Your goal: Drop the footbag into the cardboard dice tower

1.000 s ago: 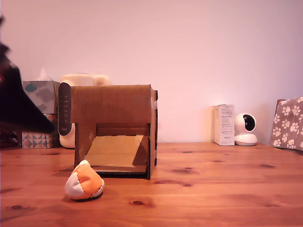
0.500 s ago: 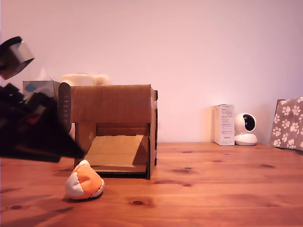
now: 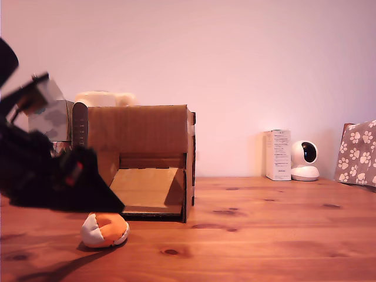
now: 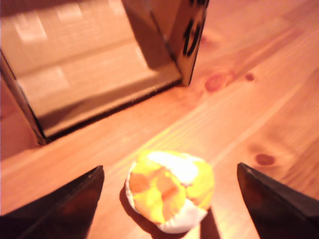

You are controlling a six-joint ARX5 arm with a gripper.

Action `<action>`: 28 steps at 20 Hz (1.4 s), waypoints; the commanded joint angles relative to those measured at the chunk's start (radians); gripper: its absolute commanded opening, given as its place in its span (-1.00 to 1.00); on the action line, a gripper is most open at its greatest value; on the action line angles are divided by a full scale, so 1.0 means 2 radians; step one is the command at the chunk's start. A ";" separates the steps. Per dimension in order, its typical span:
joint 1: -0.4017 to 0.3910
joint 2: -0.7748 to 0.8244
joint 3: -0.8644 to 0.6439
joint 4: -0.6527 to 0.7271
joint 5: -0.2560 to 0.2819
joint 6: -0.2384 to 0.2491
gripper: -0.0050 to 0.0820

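Your gripper [image 4: 172, 199] hangs with jaws spread wide on either side of the footbag [image 4: 170, 190], which sits untouched on the wooden table [image 3: 264, 235], the cardboard dice tower [image 3: 144, 160] just beyond its fingertips.

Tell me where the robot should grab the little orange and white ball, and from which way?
Best around its middle, coming down from above. The footbag lies on the bare wooden table in front of the cardboard dice tower, with free space on both sides. The gripper is open, one finger on each side of it. The ball looks soft and round, so squeezing its widest part should probably hold.
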 commanded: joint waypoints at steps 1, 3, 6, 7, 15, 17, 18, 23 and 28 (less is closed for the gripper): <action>0.000 0.020 0.007 0.011 0.000 0.003 0.90; 0.000 0.039 0.013 0.011 0.000 0.005 0.90; -0.001 0.051 0.019 0.011 0.001 0.012 0.62; -0.001 0.051 0.020 0.011 0.001 0.012 0.35; -0.001 0.013 0.025 -0.029 0.023 0.009 -0.48; -0.001 -0.028 0.025 -0.079 0.023 0.006 -0.48; -0.001 -0.053 0.025 -0.106 0.023 0.006 -0.48; -0.001 -0.172 0.025 -0.217 0.023 0.006 -0.48; 0.000 -0.277 0.025 -0.255 0.022 0.006 -0.48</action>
